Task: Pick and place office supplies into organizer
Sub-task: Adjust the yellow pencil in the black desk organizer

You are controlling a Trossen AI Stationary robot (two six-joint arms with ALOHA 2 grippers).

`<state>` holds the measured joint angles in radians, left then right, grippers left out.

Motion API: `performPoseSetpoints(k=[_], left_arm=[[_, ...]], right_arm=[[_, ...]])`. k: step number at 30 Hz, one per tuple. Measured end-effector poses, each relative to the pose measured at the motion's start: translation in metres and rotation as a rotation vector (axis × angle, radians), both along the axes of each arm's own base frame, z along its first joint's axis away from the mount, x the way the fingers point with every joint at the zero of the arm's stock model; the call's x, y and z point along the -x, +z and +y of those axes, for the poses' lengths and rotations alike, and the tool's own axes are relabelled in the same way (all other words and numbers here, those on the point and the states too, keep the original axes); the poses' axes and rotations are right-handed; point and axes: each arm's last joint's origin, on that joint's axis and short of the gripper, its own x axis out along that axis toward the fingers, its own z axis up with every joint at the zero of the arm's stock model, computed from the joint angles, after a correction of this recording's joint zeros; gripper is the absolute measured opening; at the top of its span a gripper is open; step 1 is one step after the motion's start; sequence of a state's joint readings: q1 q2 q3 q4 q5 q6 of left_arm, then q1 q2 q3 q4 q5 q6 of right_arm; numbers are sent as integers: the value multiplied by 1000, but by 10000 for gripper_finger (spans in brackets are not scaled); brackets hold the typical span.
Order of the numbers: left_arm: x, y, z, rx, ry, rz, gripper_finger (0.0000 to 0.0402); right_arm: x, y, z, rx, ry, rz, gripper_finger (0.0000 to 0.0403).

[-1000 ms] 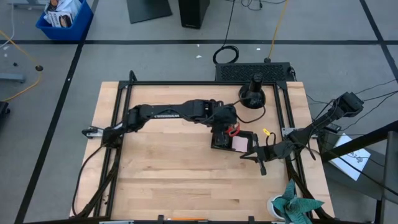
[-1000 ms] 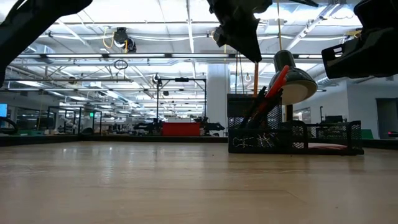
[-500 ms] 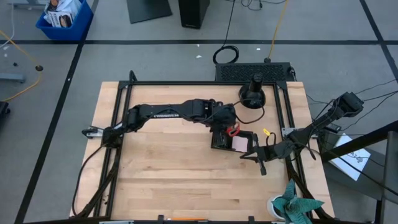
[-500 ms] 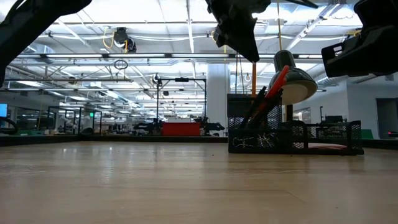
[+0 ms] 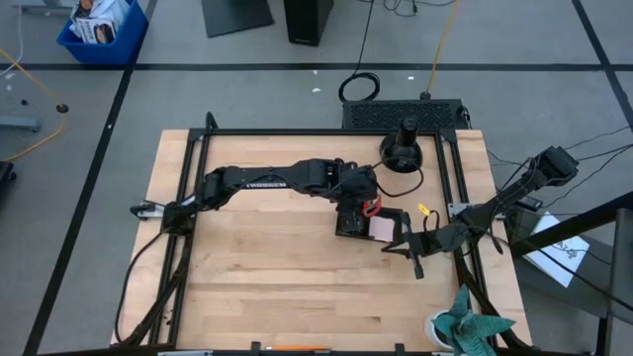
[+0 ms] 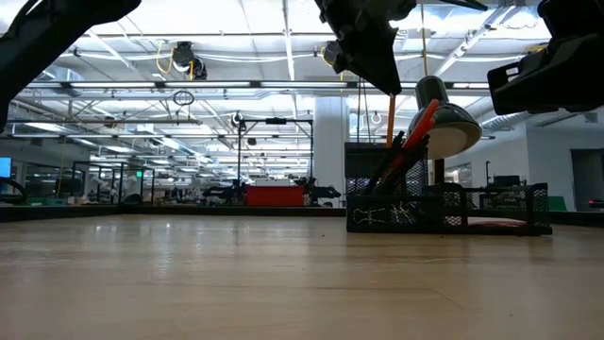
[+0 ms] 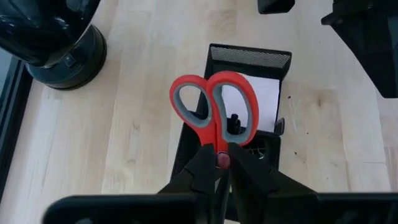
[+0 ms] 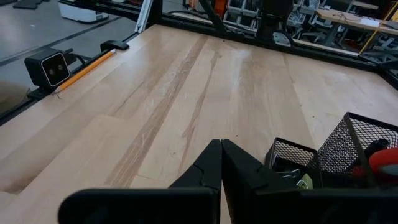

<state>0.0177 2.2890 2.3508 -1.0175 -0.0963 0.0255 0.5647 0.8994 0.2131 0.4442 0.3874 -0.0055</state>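
Left gripper [image 7: 222, 163] is positioned directly over the black organizer [image 5: 371, 225], its fingers seen nearly together around the pivot of the red-handled scissors [image 7: 214, 112]; whether they are clamped cannot be told. The scissors are stood in the organizer's compartment beside a pale sticky-note pad [image 7: 252, 102]. Right gripper [image 8: 221, 163], fully closed and empty, is held at the organizer's 4 o'clock above the table [image 5: 267, 287].

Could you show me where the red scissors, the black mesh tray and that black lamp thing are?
Red-handled scissors [image 7: 214, 109]: left wrist view, where the two loops meet.
Black mesh organizer tray [image 7: 249, 57]: left wrist view, far end wall.
Round black domed lamp base [image 5: 401, 153]: high view, top of dome.
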Motion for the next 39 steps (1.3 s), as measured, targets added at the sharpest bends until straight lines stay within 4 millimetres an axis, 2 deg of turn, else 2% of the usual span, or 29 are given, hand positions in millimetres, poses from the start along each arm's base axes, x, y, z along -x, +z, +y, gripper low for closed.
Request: performPoseSetpoints(k=[11, 17, 26, 33, 36, 39], left_arm=[[-9, 5, -7, -4, -45, -102, 161], [-10, 7, -6, -6, -45, -127, 198], [-6, 15, -11, -111, 2, -129, 204], [30, 54, -34, -165, 53, -90, 202], [38, 52, -46, -131, 59, -33, 197], [35, 29, -58, -139, 25, 63, 188]], right_arm=[[0, 0, 0, 0, 0, 1, 0], [0, 0, 0, 1, 0, 2, 0], [0, -1, 0, 0, 0, 4, 0], [1, -2, 0, -8, -3, 22, 0], [1, -3, 0, -12, 15, 29, 0], [1, -2, 1, -23, 39, 26, 0]])
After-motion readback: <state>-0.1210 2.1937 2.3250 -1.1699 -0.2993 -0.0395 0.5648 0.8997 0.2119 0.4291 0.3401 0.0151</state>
